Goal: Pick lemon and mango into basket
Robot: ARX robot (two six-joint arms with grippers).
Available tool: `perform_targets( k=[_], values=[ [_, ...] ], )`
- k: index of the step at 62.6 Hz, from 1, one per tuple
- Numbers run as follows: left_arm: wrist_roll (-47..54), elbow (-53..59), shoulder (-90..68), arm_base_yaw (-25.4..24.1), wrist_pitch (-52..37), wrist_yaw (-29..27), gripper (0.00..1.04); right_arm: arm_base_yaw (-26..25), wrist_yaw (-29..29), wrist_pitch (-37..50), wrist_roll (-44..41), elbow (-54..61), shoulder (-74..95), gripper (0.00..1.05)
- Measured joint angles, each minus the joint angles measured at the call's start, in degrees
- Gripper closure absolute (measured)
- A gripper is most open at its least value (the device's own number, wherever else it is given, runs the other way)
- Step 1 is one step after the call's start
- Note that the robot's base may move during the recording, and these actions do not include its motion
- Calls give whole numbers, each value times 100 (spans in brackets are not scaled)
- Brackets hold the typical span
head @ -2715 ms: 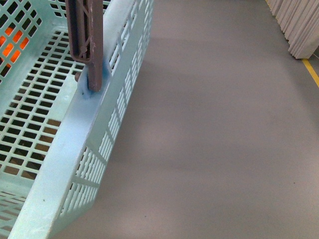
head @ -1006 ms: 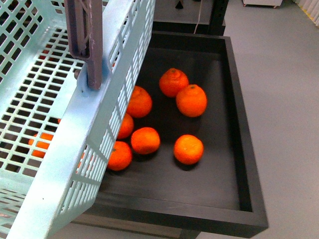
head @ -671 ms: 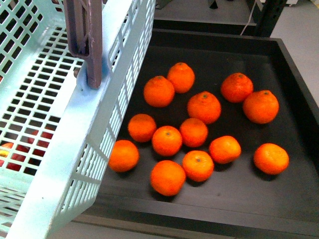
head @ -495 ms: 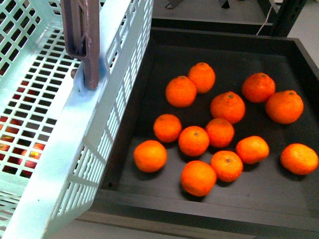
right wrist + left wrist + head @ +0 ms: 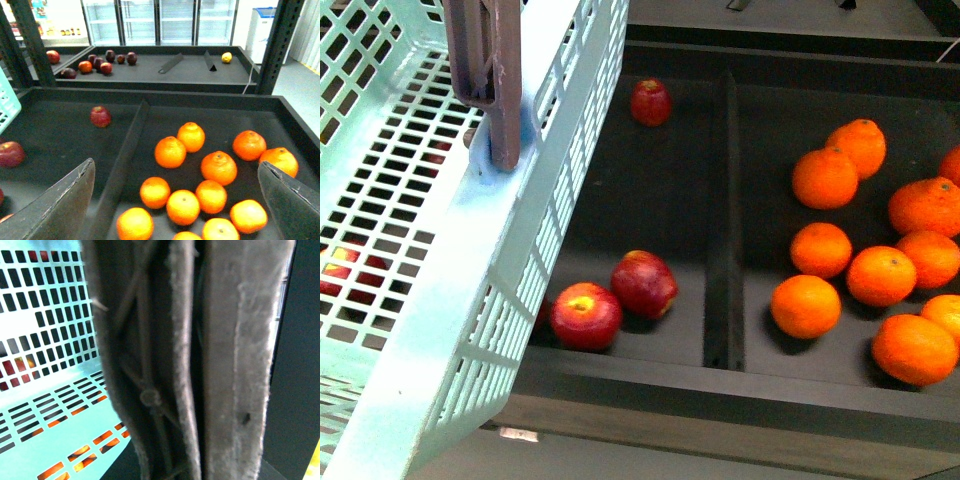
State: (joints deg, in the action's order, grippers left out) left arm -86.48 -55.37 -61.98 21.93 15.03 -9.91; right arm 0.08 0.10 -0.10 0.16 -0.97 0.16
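Right gripper [image 5: 175, 165] gapes wide, empty, facing the oranges [image 5: 218, 167], and might snatch one instead of that lemon [image 5: 227, 57] in the back counter's [image 5: 190, 75] far corner.

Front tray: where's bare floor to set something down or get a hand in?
Best patch: middle of the apple compartment, between the far apple, the two near apples, the basket wall and the divider. A thinner strip runs beside the divider on the orange side, far end. The oranges are crowded.
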Motion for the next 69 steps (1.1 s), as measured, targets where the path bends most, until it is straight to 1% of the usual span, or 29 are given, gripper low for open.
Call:
perform_targets(
  k=[69],
  values=[
    [0, 0, 4, -4, 0, 0, 88, -2, 7, 4, 0, 0, -2, 9]
  ],
)
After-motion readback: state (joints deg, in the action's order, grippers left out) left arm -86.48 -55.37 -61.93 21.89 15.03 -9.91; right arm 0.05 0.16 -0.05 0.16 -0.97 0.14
